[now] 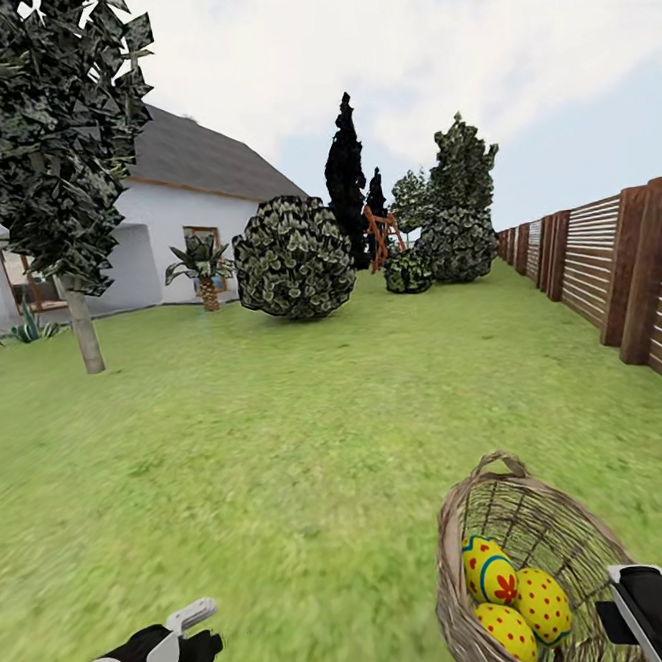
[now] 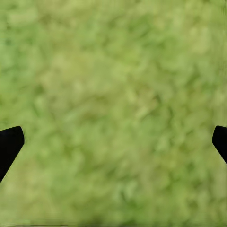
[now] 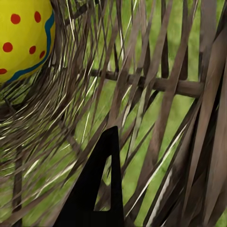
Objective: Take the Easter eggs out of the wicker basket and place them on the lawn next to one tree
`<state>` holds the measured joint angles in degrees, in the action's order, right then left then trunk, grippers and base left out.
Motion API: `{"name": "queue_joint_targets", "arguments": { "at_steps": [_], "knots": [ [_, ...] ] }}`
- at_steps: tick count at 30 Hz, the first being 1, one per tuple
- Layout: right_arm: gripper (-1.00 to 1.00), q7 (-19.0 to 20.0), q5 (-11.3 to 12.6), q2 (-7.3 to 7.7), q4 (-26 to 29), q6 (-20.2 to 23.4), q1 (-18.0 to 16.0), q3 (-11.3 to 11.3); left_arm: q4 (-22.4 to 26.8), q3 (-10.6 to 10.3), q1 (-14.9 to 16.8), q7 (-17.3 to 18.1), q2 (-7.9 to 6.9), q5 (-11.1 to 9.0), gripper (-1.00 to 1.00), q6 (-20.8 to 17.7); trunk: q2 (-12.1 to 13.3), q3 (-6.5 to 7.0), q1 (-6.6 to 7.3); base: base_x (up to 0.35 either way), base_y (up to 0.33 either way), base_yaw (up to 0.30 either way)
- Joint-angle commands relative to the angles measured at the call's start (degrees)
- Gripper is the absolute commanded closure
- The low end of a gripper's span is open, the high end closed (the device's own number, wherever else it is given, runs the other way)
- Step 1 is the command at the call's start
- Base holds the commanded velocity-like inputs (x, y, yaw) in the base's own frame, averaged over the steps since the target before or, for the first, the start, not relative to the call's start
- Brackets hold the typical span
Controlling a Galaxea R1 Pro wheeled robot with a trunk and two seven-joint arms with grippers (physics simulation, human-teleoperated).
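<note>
All three Easter eggs (image 1: 515,596) are seen in the wicker basket (image 1: 478,519) at five o'clock; none is moved. The left hand (image 1: 192,639) is spread above lawn (image 1: 279,426). The right hand (image 1: 637,610) is at the basket's right rim. The tree (image 1: 79,323) stands at ten o'clock.

— What do you have in the wicker basket (image 1: 549,523)?

— Three Easter eggs (image 1: 515,596), yellow, bunched together at its bottom: one with a red flower and blue band, two with red dots.

— Basket condition?

— Brown woven wicker, held up in your right gripper, loop handle on the far rim (grass shows through the weave in your right wrist view, with one dotted egg (image 3: 21,38) against the wall).

— And the tree (image 1: 49,145)?

— Pale straight trunk, dark flecked leaf clumps, rooted in the lawn well apart from the basket, ahead to your left.
</note>
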<state>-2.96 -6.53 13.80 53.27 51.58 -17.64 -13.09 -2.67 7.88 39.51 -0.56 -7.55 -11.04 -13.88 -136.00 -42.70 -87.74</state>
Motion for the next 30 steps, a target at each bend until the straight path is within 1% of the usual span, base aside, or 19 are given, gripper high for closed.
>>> {"name": "queue_joint_targets", "arguments": {
  "at_steps": [1,19,27,30],
  "knots": [
    [1.0,0.2,-0.2,0.0,0.1,0.3,0.0,0.0,-0.1,0.4,0.1,-0.1,-0.01,-0.2,-1.0,-0.1,0.4,0.12,0.24,0.0,0.0,0.294],
    [1.0,0.2,-0.2,-0.08,0.1,0.3,0.0,0.0,-0.1,0.4,0.0,-0.1,-0.01,-0.2,-1.0,-0.1,7.6,3.35,4.19,0.0,0.0,0.294],
    [1.0,0.2,-0.2,-0.09,0.1,0.3,0.0,0.0,0.1,0.4,0.1,-0.1,-0.27,-0.3,-1.0,-0.3,10.8,4.79,5.95,0.0,0.0,0.294],
    [1.0,0.2,-0.2,-0.09,0.1,0.3,0.0,0.3,0.1,0.4,0.1,-0.1,-0.27,-0.3,-1.0,-0.4,12.0,5.32,6.61,0.0,0.0,0.294]
  ]
}}
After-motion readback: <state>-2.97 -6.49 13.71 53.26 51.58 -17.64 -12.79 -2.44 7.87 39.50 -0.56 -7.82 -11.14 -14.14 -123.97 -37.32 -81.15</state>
